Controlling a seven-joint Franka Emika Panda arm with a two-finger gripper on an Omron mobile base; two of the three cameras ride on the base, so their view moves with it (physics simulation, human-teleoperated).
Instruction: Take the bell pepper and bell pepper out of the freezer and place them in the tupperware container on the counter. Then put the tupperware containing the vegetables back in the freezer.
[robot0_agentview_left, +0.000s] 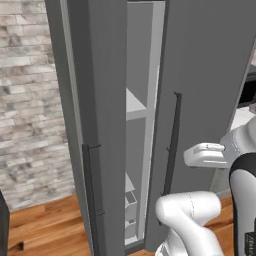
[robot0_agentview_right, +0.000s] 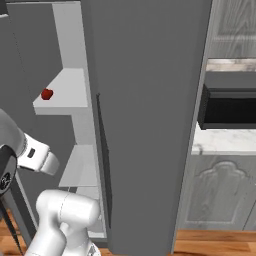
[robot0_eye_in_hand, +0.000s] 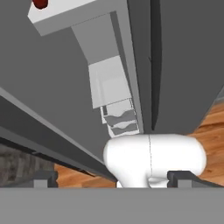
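Judged as an early stage: freezer (robot0_agentview_right: 145, 125) door already swung partly open, nothing yet taken out. Saw one bell pepper (robot0_agentview_right: 47, 94) on an upper pale shelf inside, near its front left edge; small, glossy, red, roundish. Could not find the second pepper or the tupperware container. Gripper (robot0_eye_in_hand: 111, 179) spread wide and holding nothing, near the door's dark handle (robot0_agentview_left: 172, 145). Left: both peppers, the container, the return.

Pale freezer shelf (robot0_agentview_right: 67, 92) — one red bell pepper (robot0_agentview_right: 47, 94) on it — near its front edge.
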